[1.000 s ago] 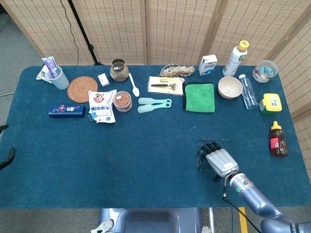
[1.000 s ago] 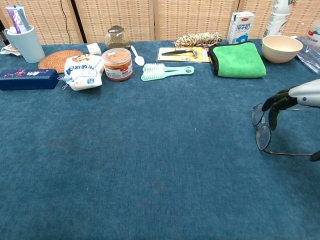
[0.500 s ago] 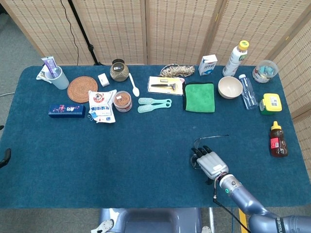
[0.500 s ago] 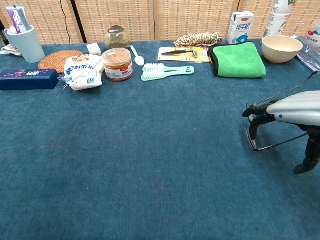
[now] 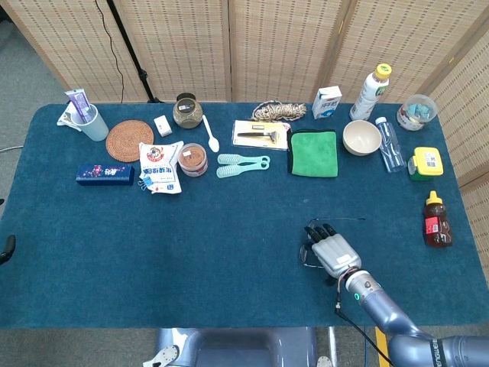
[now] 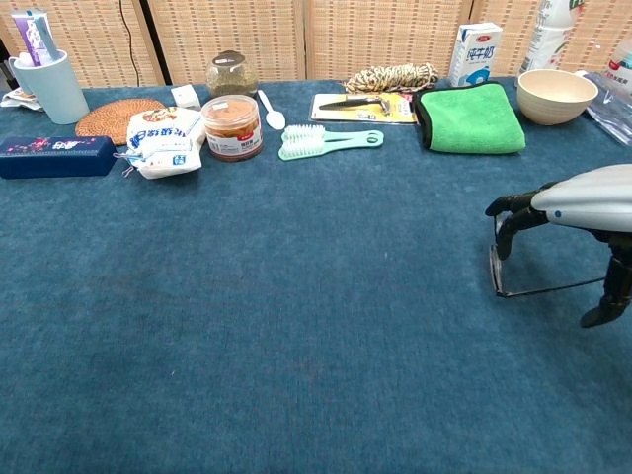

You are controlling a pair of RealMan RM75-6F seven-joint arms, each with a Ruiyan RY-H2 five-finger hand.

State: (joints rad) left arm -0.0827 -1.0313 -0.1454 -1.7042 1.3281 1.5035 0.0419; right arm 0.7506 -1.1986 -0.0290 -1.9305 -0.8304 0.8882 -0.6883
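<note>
Glasses [image 6: 506, 259] with a thin dark frame lie under my open right hand [image 5: 333, 251], on the blue cloth of the table [image 5: 191, 252], toward its near right part. In the chest view the fingers [image 6: 513, 204] curl down over the front of the frame and are not closed on it, the lenses stand nearly upright below them, and one temple runs back to the right under the palm. In the head view the hand lies palm down, with dark fingertips pointing away from me; one temple sticks out as a fine line just beyond them.

I can only make out a dark bit at the far left edge of the head view where my left arm would be; it is the fingertips of the left hand.

Well apart from the glasses, along the far side of the table, lie a green cloth [image 5: 313, 153], a beige bowl [image 5: 361, 138], a milk carton [image 5: 326, 102], a coil of rope [image 5: 279, 111] and a mint brush [image 5: 242, 164]. Further left are a jar with an orange lid [image 5: 193, 159], a white bag [image 5: 160, 167], a round woven mat [image 5: 129, 140], a blue box [image 5: 105, 174] and a cup [image 5: 90, 122] with a tube in it. A honey bottle [image 5: 437, 219] lies near the right edge, level with the glasses.
</note>
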